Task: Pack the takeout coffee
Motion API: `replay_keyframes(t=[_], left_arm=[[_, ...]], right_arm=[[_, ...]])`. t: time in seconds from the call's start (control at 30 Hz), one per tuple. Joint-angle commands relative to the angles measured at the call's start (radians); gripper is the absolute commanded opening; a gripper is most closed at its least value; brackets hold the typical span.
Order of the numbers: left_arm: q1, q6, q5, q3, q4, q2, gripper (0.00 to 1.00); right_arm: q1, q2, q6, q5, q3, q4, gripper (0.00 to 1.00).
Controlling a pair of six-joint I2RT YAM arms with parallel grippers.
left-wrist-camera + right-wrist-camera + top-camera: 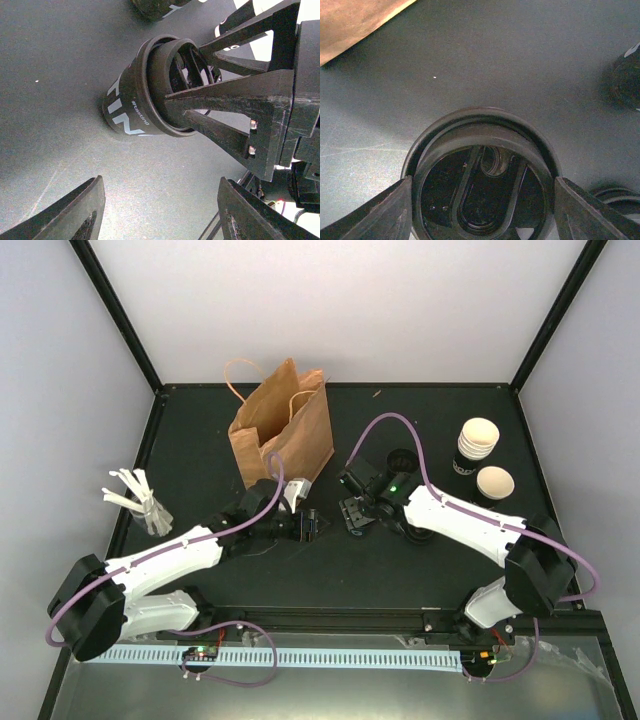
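**An empty cup stands at the right, and the right jaws grip the takeout coffee**

Your black surface (430, 410) carries a brown paper bag (285, 430), upright and open-topped, toward the back and left of centre. In front of it the two sets of jaws face each other near the middle. Your right jaws are clamped on the takeout coffee, a black-lidded black cup (127, 107) with white print, one finger at each side of its rim. Your left jaws are spread wide with nothing between them — they point at that cup from close by. At the far right stands the stack of cups (476, 445). An empty cup (495, 482) stands just beside the stack on its near side — cream inside showing, well apart from bag and jaws.
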Motion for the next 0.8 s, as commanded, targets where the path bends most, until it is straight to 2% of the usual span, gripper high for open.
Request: replay_keyframes(t=[0.0,0.43,0.77], left_arm=[[0.005,0.001,0.015,-0.001,0.027,0.012,0.64],[0.006,-0.004,0.031,0.002,0.036,0.018,0.62],[0.007,-0.002,0.042,0.011,0.034,0.025,0.62]], right_arm=[[0.005,0.008,-0.01,0.016,-0.031,-0.055,0.6],[0.004,-0.066,-0.056,-0.032,-0.029,-0.127,0.6],[0.005,-0.05,-0.088,-0.054,-0.002,-0.133,0.59]])
